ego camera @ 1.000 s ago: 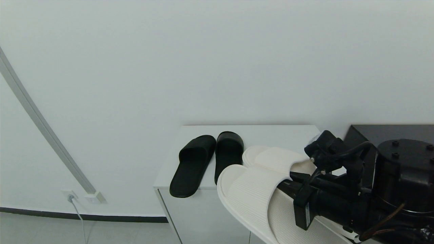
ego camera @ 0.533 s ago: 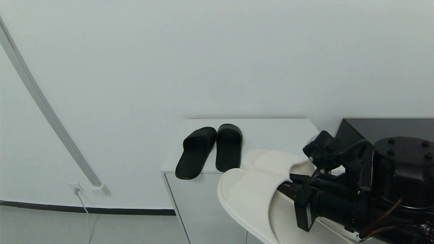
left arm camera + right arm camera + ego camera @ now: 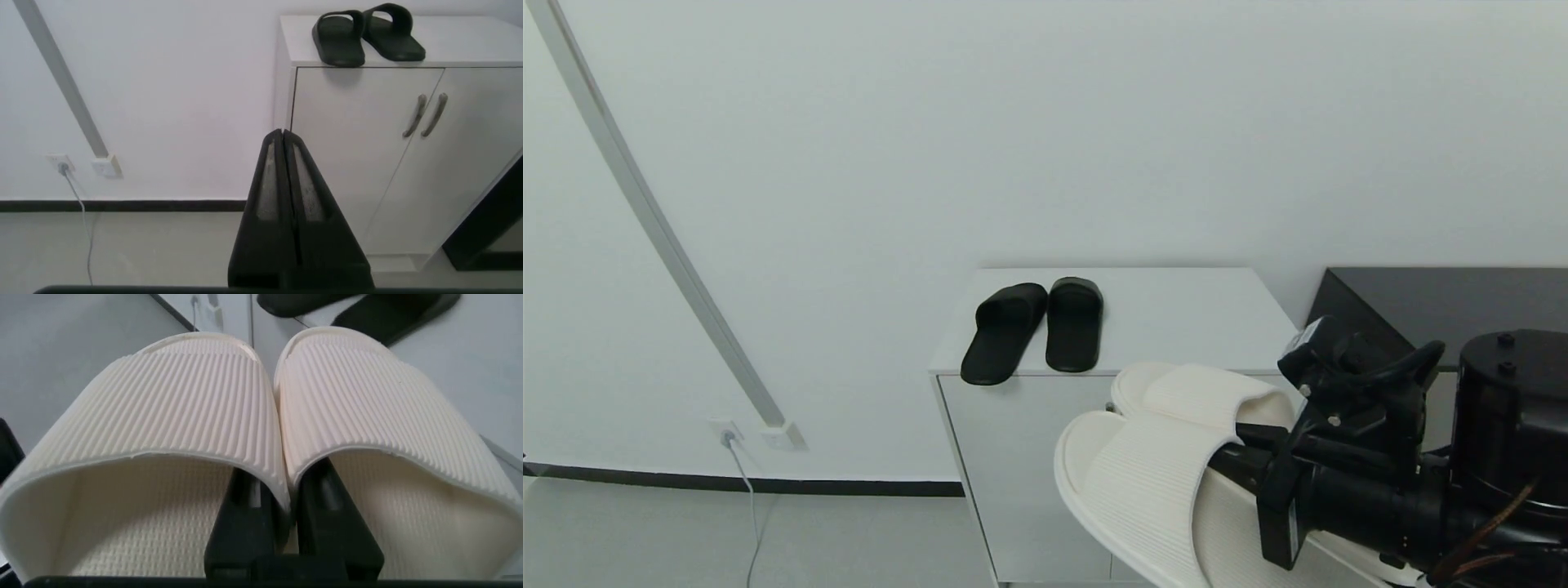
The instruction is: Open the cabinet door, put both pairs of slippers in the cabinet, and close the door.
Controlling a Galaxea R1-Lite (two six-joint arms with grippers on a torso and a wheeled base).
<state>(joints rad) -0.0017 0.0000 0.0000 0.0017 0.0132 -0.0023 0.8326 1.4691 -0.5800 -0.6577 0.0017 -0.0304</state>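
Observation:
A white cabinet (image 3: 1029, 457) stands against the wall, its two doors (image 3: 351, 147) closed and their handles (image 3: 417, 116) side by side. On its top lies a pair of black slippers (image 3: 1074, 327) (image 3: 339, 37). My right gripper (image 3: 278, 498) is shut on a pair of white ribbed slippers (image 3: 1152, 474) (image 3: 196, 400), one finger inside each, pinching their inner walls together. That pair hangs in the air before the cabinet's front, toes toward it. My left gripper (image 3: 283, 143) is shut and holds nothing, low and well short of the doors.
A grey conduit (image 3: 662, 237) slants down the wall to a socket with a cable (image 3: 727, 433) at the left. A dark unit (image 3: 1445, 294) adjoins the cabinet on the right. Open floor (image 3: 122, 245) lies before the cabinet.
The camera has pulled back from the cabinet. The white slippers, earlier over the cabinet top beside the black pair, now hang clear in front of it, still in my right gripper.

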